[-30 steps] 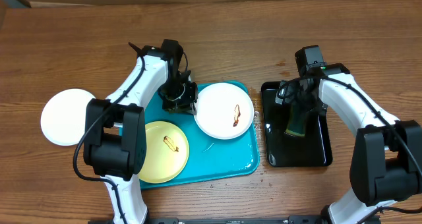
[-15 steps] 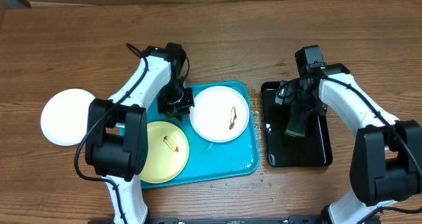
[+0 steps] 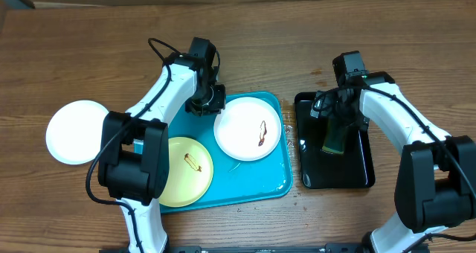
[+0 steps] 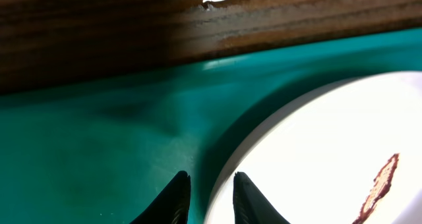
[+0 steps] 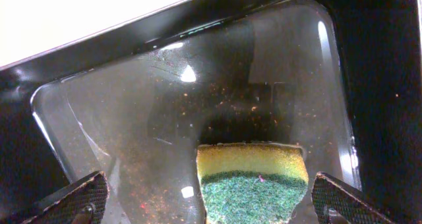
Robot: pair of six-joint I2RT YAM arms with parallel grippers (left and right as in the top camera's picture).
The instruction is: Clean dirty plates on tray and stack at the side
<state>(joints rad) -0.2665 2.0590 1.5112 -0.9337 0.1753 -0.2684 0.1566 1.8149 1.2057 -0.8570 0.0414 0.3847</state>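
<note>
**Desk:** Where are the plates?

**Robot:** Two lie flat on the tray [image 3: 260, 182], whose long axis runs side to side on the surface [image 3: 89, 45]. They are the white plate [image 3: 248, 128], its smear running near to far, and the yellow plate [image 3: 182, 171]. The third plate [image 3: 74, 132] sits left, off the tray.

**Desk:** And your jaws?

**Robot:** My left jaws are slightly parted at the white plate's rim, gripping nothing. My right jaws are spread wide over the sponge [image 5: 254, 178].
</note>
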